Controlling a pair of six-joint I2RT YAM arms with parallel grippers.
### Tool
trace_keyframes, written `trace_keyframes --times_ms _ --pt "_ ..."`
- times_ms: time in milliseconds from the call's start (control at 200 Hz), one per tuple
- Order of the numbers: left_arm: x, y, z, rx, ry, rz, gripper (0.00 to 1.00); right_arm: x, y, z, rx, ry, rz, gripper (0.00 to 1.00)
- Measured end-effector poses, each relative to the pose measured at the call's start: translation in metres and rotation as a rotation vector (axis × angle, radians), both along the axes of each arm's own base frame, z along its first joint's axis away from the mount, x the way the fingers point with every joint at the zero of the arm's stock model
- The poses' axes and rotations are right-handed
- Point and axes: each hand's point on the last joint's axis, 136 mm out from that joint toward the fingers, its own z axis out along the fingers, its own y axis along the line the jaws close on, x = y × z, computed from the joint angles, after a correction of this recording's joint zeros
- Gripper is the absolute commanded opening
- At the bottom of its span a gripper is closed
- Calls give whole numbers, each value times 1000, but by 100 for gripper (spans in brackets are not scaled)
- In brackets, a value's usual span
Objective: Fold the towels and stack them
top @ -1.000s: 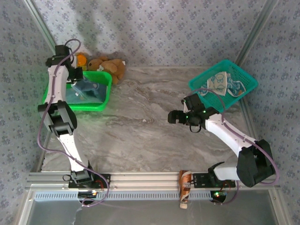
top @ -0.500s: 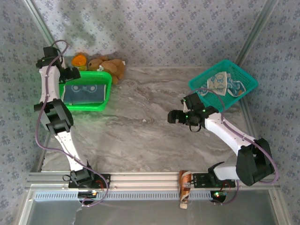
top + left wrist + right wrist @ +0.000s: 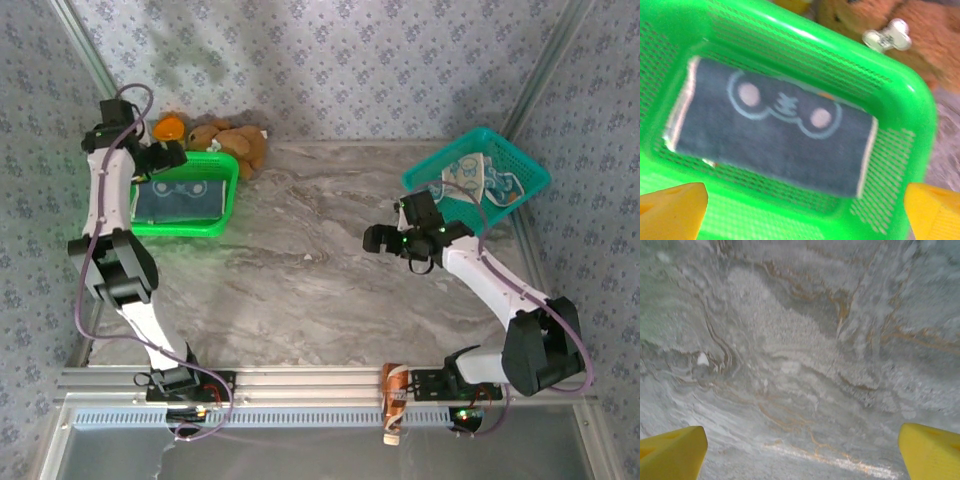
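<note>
Towel [image 3: 180,200] in blue-grey lies folded flat in the green basket [image 3: 228,180], upper left; left gripper [image 3: 172,155] has let go, fingers wide, empty. Right gripper [image 3: 373,238], spread empty, hovers over bare centre table [image 3: 300,290].

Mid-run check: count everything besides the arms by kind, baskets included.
Baskets: 2, green basket and teal basket
Towels: 2 visible, dark folded towel in the green basket, pale printed towel in the teal one
Toys: 1, brown plush toy
Other: 2, orange item beside the toy, orange-and-white item at the front rail
Total: 7
</note>
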Motion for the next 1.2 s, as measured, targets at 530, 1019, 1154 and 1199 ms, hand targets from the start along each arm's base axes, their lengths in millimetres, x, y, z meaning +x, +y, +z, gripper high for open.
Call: trace_keyframes --times_ms 530,1019,1154,1199 --pt "-109 -154 -25 -175 5 -201 100 85 -110 51 -76 -148 -364 100" --pt "-141 -207 -38 -192 35 -255 100 171 -222 -2 -140 -46 -621 78" --pt "-143 -207 -31 -205 19 -244 100 198 -224 -17 -126 -31 -638 73" --pt "-143 -207 -28 -206 11 -244 100 208 -224 -22 -118 -26 -644 73"
